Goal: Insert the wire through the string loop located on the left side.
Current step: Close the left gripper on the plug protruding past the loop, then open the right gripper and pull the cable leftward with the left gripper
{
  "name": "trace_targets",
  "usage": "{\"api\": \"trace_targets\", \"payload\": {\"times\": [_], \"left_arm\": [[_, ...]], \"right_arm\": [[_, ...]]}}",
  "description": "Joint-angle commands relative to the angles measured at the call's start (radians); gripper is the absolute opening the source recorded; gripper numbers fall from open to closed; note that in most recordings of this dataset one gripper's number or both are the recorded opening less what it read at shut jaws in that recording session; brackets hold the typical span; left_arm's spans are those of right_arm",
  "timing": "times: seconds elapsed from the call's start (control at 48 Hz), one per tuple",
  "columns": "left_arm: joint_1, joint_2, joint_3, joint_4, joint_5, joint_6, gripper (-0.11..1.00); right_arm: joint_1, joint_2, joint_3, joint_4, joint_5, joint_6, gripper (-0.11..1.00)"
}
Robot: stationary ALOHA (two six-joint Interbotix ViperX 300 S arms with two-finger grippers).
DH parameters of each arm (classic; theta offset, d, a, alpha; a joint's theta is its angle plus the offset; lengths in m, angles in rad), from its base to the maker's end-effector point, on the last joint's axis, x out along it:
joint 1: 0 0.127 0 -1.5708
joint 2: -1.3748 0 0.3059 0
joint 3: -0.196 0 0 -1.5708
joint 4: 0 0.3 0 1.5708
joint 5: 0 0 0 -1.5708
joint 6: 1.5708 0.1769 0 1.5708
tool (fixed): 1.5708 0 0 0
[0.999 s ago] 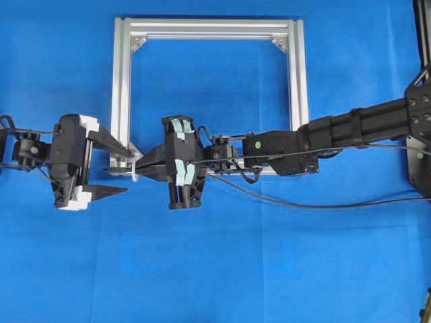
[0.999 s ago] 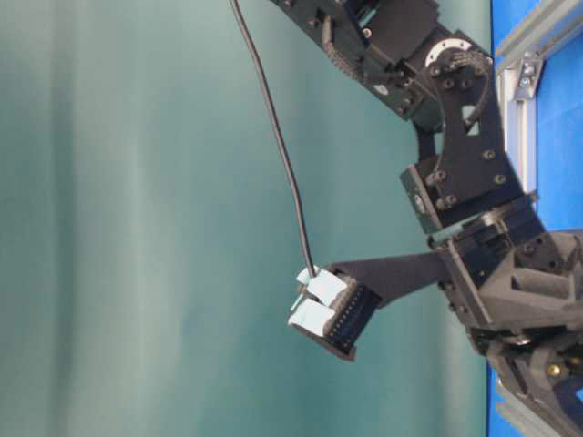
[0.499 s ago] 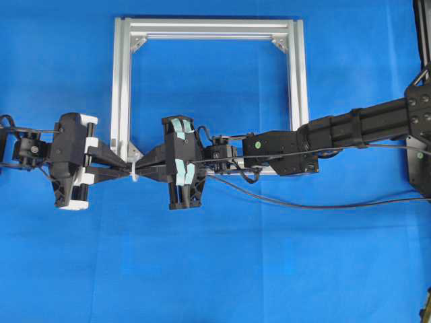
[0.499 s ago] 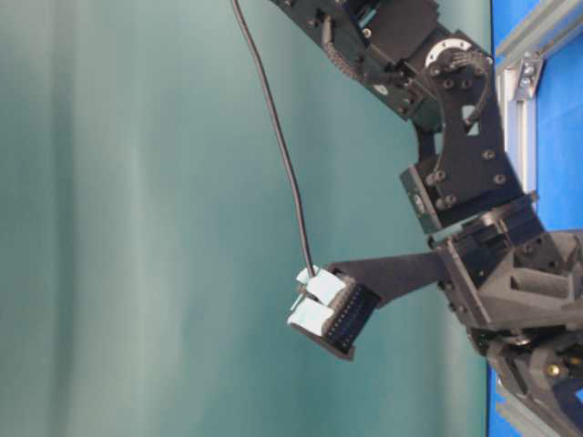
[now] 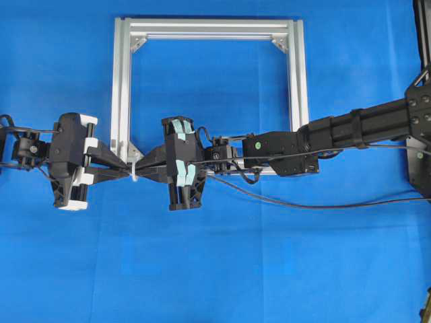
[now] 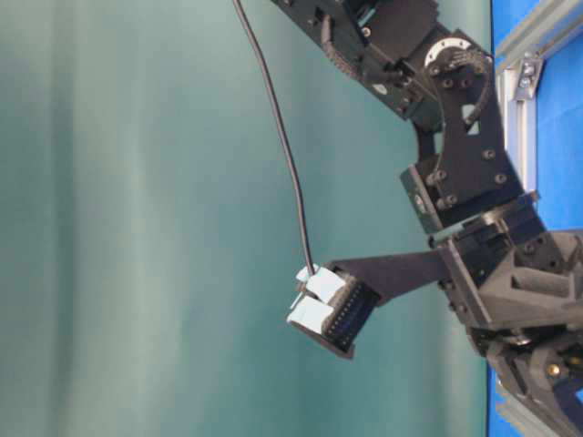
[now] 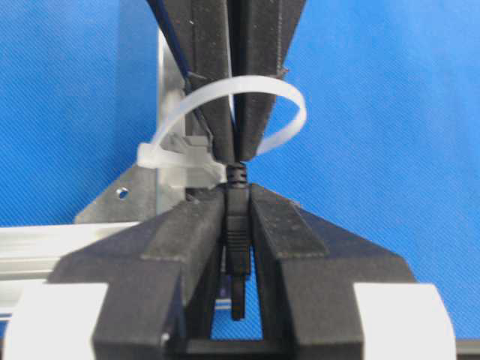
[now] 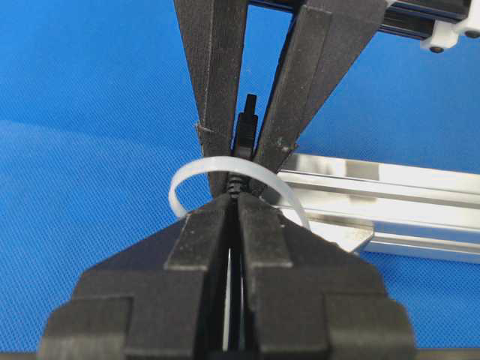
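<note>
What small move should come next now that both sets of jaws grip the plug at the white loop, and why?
Probably the right gripper should open and back away. The thin black wire's plug tip has passed through the small white string loop, and the left gripper is already shut on it on the far side. With both holding, the left cannot draw the wire further through.

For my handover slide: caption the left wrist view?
Left gripper shut on wire plug, through the loop.

- My overhead view looks straight down on the blue bench (image 5: 269, 269).
- My table-level view sits close, turned sideways.
- My wrist views face each other, sharing the string loop (image 7: 247, 112).
</note>
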Motion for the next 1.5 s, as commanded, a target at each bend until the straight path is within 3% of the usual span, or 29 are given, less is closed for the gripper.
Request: {"api": "trace_targets", "payload": {"times": [0.0, 0.312, 0.395, 0.562, 0.749, 0.832, 1.145, 1.478], "left_arm": [[-0.002, -0.02, -0.012, 0.002, -0.008, 0.002, 0.07], [-0.002, -0.02, -0.014, 0.002, -0.008, 0.002, 0.08], [-0.002, -0.02, -0.012, 0.003, -0.006, 0.002, 0.07], [-0.002, -0.02, -0.012, 0.002, -0.005, 0.0, 0.08], [-0.002, -0.02, -0.014, 0.003, -0.005, 0.002, 0.08], [-0.002, -0.02, -0.014, 0.002, -0.005, 0.002, 0.08], [-0.014, -0.101, 0.011, 0.002, 0.063, -0.014, 0.08], [-0.072, -0.35, 0.043, 0.002, 0.321, -0.091, 0.08]], "right_arm": [[-0.002, -0.025, -0.017, -0.002, 0.006, -0.002, 0.01], [-0.002, -0.026, -0.015, -0.002, 0.008, 0.002, 0.04], [-0.002, -0.029, -0.014, 0.002, 0.009, 0.002, 0.2], [0.0, -0.041, 0.006, 0.002, 0.005, 0.003, 0.64], [-0.002, -0.048, 0.018, 0.005, 0.005, 0.003, 0.72], [0.0, -0.046, 0.018, 0.006, 0.005, 0.003, 0.89], [0.0, -0.048, 0.021, 0.005, 0.008, 0.003, 0.9], [0.0, -0.051, 0.029, 0.005, 0.003, 0.003, 0.9]]}}
